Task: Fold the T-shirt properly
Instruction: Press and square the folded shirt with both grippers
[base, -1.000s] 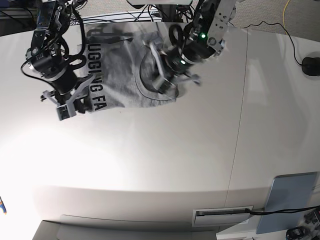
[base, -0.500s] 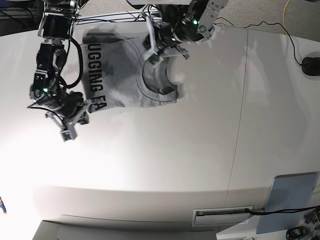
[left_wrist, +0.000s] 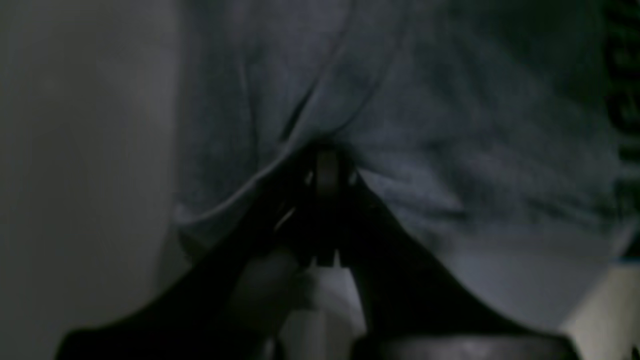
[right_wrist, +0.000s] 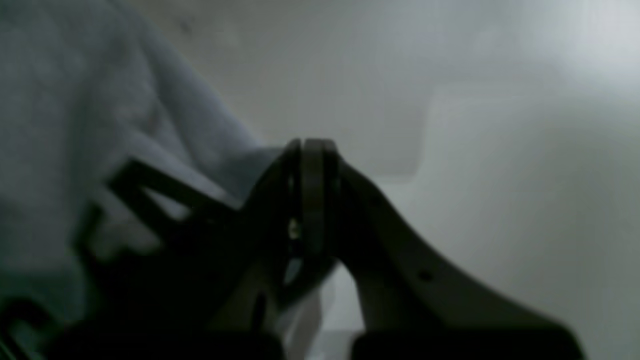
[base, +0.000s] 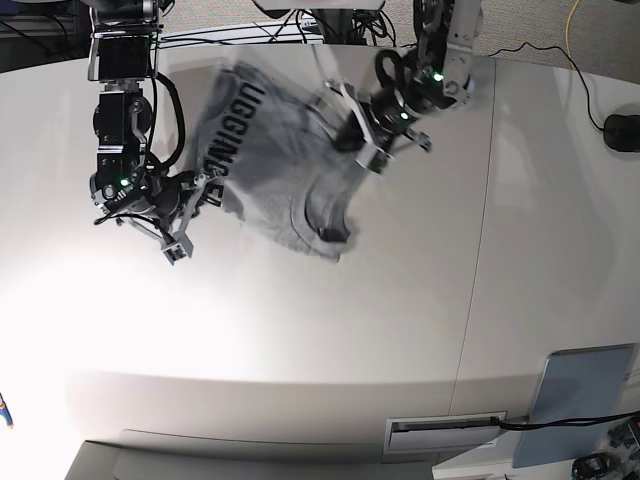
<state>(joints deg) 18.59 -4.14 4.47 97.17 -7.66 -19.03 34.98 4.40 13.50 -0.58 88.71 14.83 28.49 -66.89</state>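
Both pincers clenched on grey T-shirt (base: 275, 170): left pincer (base: 362, 135) on its plain side, right pincer (base: 200, 195) beside black lettering; cloth still on white counter (base: 330, 320).

one t-shirt (base: 270, 160) is lying across one bench (base: 380, 320), two grippers, left gripper (base: 345, 125) and right gripper (base: 200, 195), are showing, and one blue-grey panel (base: 580, 400) is sitting apart.
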